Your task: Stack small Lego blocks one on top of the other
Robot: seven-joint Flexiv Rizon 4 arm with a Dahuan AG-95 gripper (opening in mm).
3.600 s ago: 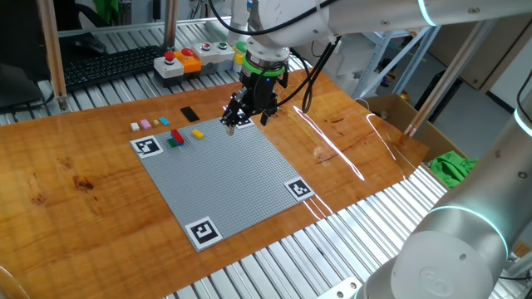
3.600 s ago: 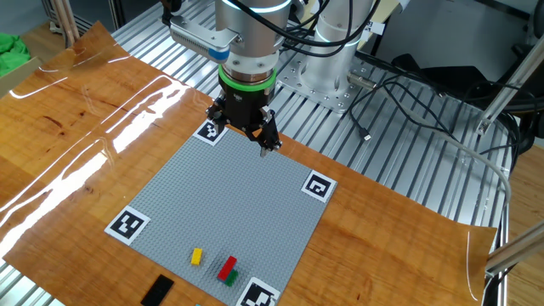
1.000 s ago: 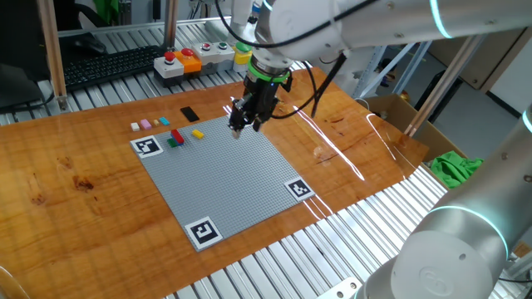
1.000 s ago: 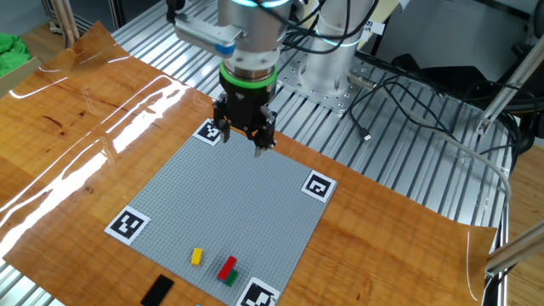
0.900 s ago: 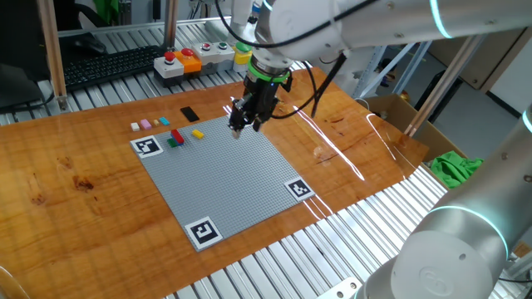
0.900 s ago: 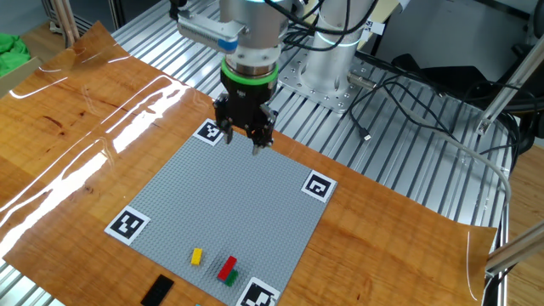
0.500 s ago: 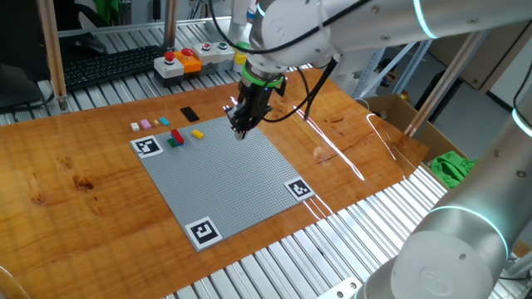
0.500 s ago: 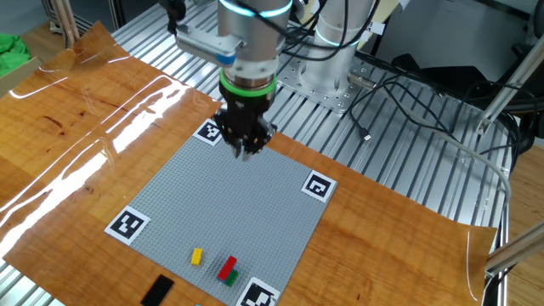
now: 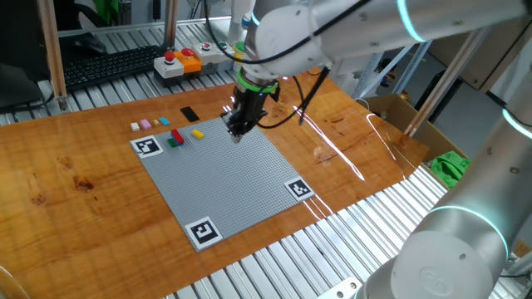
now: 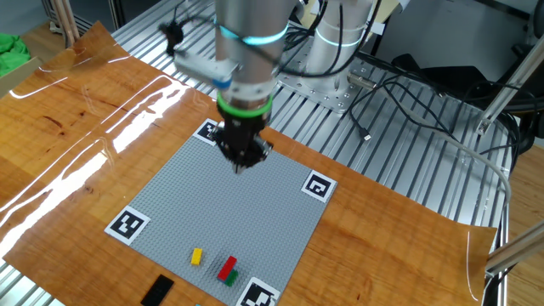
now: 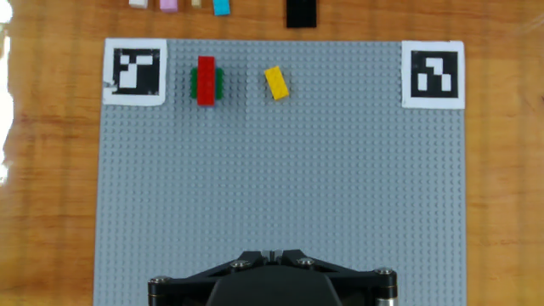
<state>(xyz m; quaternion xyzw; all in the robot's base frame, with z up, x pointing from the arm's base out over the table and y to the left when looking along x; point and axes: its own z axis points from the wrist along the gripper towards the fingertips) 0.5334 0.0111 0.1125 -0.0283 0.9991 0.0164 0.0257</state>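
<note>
On the grey baseplate [image 11: 280,170] a red brick [image 11: 206,81] lies across a green brick [image 11: 218,82], with a yellow brick [image 11: 276,83] to their right. They also show in one fixed view as the red brick [image 9: 176,134] and yellow brick [image 9: 197,133], and in the other fixed view as the red brick [image 10: 228,268] and yellow brick [image 10: 196,256]. My gripper [image 11: 272,253] is shut and empty. It hovers over the plate's middle, away from the bricks [image 10: 240,166].
Beyond the plate's edge lie pale, pink and cyan small blocks [image 11: 168,5] and a black piece [image 11: 302,14]. Marker tags [image 11: 136,72] sit at the plate's corners. A button box [image 9: 191,58] stands behind the table.
The hand has turned about its axis and its fingers have closed together. It has shifted slightly over the plate toward the bricks' side. The bricks have not moved.
</note>
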